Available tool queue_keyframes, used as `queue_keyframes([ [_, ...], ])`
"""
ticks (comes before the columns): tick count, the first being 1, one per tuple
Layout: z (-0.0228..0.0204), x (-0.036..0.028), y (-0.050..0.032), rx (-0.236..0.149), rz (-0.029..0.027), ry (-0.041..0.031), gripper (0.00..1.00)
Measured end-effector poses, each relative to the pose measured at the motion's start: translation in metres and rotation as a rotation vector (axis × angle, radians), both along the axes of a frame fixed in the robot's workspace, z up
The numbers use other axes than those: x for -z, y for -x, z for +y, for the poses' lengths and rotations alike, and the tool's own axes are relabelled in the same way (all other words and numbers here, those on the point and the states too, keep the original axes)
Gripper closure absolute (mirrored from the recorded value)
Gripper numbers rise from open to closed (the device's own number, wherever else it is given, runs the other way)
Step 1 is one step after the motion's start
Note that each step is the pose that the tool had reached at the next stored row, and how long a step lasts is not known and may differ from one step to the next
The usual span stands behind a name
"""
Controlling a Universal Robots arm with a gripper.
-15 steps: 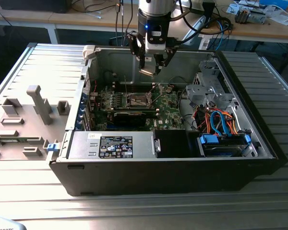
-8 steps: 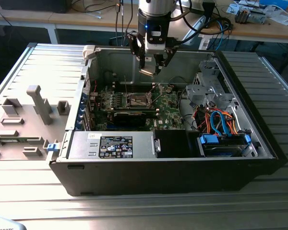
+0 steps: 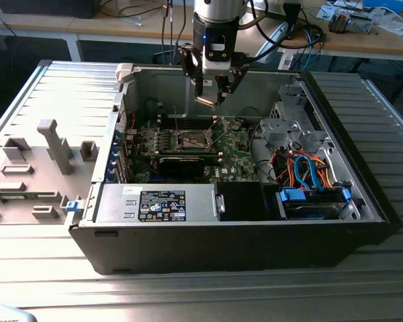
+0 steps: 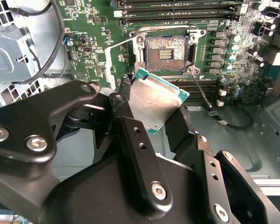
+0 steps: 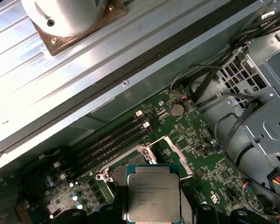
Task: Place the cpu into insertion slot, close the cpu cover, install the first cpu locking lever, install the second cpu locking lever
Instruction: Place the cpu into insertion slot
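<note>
While the gripper hangs above the open computer case in the exterior view, you have one cpu off the board, clamped between its two fingers.

- Count: one cpu, one insertion slot, one cpu cover, two fingers.
- Grip: in the second wrist view the gripper has both fingers closed on opposite edges of the cpu. The chip is tilted, silvery top up, with its green edge showing.
- First wrist view: the cpu sits flat-on to the camera and overlaps part of the insertion slot.
- Position: the cpu is in the air, near the insertion slot and not touching it. The slot's dark contact field is bare.
- The cpu cover stands swung up, away from the slot.
- One thin metal lever is swung open just beside the slot.
- The green motherboard lies on the case floor, and the case rests on the ribbed desk.
</note>
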State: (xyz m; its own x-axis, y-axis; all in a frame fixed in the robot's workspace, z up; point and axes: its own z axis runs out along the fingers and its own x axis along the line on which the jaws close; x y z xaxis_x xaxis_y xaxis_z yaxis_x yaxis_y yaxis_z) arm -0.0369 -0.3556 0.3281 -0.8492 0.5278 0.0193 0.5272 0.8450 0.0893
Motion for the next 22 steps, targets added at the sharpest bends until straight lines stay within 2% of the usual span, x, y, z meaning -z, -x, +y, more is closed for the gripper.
queue_keyframes([
  [22,0.0000,0.0000,0.0000,0.030,0.0000,-0.0001,0.46],
])
